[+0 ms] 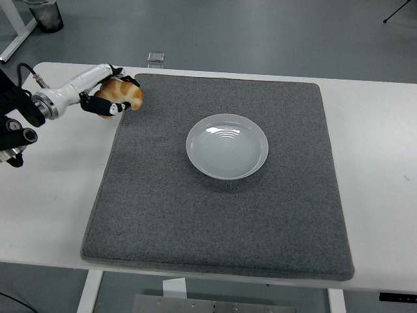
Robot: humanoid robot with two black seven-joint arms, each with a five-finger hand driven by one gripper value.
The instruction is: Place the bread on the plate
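The bread (121,96), a golden-brown croissant-like piece, is held in my left hand (112,95), whose fingers are curled around it. Hand and bread are raised over the far left corner of the grey mat (221,215), well to the left of the plate. The white round plate (227,145) sits on the mat slightly above its middle, with nothing on it. My right hand is out of sight.
The white table (378,150) extends past the mat on both sides. A small grey object (156,57) lies on the floor just beyond the table's far edge. A dark bin (44,14) stands on the floor at the top left.
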